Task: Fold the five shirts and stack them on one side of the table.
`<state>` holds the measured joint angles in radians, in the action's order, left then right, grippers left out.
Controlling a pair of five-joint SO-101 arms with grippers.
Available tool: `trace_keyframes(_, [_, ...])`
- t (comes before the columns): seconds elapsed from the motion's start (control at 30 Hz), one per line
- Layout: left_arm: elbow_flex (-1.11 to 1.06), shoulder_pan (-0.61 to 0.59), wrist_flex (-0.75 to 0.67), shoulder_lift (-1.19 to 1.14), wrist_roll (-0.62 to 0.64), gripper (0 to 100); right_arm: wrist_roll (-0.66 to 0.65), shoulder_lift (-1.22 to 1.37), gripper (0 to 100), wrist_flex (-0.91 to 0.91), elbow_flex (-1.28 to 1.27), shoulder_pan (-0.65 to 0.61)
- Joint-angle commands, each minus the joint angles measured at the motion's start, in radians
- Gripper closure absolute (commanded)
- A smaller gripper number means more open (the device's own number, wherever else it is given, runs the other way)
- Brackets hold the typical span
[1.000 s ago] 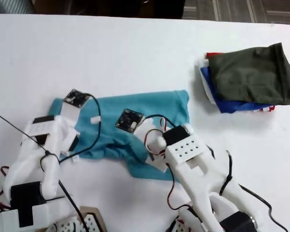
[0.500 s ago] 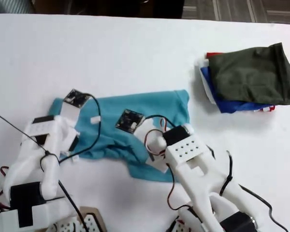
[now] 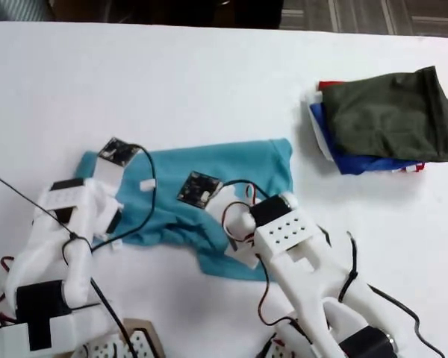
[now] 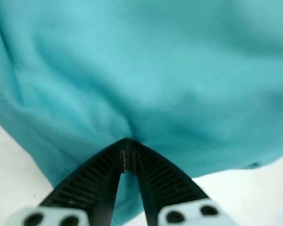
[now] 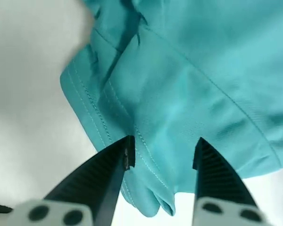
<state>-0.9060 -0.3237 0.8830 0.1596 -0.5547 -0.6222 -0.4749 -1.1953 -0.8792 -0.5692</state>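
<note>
Teal shirt [image 3: 209, 186] lies rumpled and unfolded on the white table [image 3: 209, 74], just off centre toward 7 o'clock in the high view. Both arms are over its near edge.

Left gripper [image 4: 126, 150]: jaws closed to a point, with a small pucker of teal cloth [image 4: 155, 70] pinched at the tips. My reading is that this is a corner or edge hold, taken so the fabric can be lifted for a fold.

Right gripper [image 5: 164, 153]: jaws spread wide and straddling the stitched hem of the shirt [image 5: 203, 70], nothing clamped. It is probably lined up to close on the hem, so the two arms hold matching points and the cloth lifts evenly rather than twisting.

Stack [image 3: 381, 127] sits at 2 o'clock from the teal shirt, well apart from it — likely kept to one side so the folding area stays free. The pile is the only holder here:
- olive-green shirt [image 3: 392, 112] on top
- blue shirt [image 3: 351, 160] under it
- white and red edges showing at the pile's 9 to 10 o'clock side

Judgement: four folded, the teal one last.
</note>
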Motion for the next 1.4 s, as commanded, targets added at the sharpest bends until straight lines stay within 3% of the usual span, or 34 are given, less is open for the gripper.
trace_keyframes(0.0, [-0.001, 0.014, -0.032, -0.006, 0.002, 98, 0.003, -0.031, 79.3, -0.001, 0.002, -0.005])
trace_keyframes(0.6, [-0.001, 0.014, -0.032, -0.006, 0.002, 98, 0.003, 0.162, 79.6, 0.105, -0.025, -0.058])
trace_keyframes(0.67, [-0.001, 0.014, -0.032, -0.006, 0.002, 98, 0.003, 0.162, 84.1, 0.113, -0.02, -0.058])
trace_keyframes(0.77, [-0.001, 0.014, -0.032, -0.006, 0.002, 98, 0.003, 0.163, 98.9, 0.125, 0.005, -0.035])
trace_keyframes(0.97, [-0.001, 0.014, -0.032, -0.006, 0.002, 98, 0.002, 0.163, 97.9, 0.096, 0.106, 0.031])
trace_keyframes(1.37, [-0.001, 0.014, -0.032, -0.006, 0.002, 98, 0.002, 0.173, 98.1, 0.016, 0.169, 0.027])
